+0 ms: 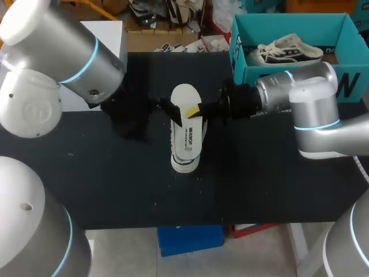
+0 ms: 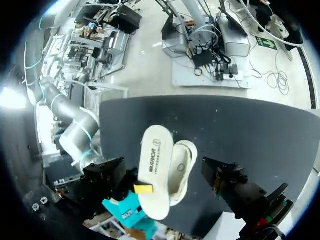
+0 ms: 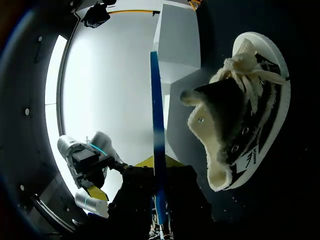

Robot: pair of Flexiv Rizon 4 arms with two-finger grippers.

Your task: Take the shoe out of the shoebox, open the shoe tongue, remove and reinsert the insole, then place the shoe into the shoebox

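pinched jaws first: the right gripper (image 1: 195, 111) has its yellow tips pressed on the insole (image 1: 184, 97) from both faces. its own wrist view shows the insole edge-on between those tips. the left gripper (image 1: 168, 108) is spread. from overhead it sits just beside the insole's edge at 9 o'clock, and i cannot say whether it touches.

the insole is held off the table (image 1: 115, 184), right above the shoe (image 1: 187, 147), covering most of it in the overhead view. in the right wrist view there is a gap between the two, so i judge the insole is fully out. the shoe lies near the middle of the table. its laces are loose and its fleecy mouth gapes toward the right gripper.

the right arm comes in from 3 o'clock and the left arm from 9 o'clock. the teal shoebox (image 1: 288, 26) stands at about 1 o'clock from the shoe, well apart, with a second shoe (image 1: 285, 51) lying inside it.

as for progress, the shoe is out of the box, the mouth looks opened up, and the insole looks removed. reinserting the insole is not yet done. that calls for aiming one end into the opening and sliding it home while the shoe is steadied. after that the shoe has to go into the shoebox beside the other one.
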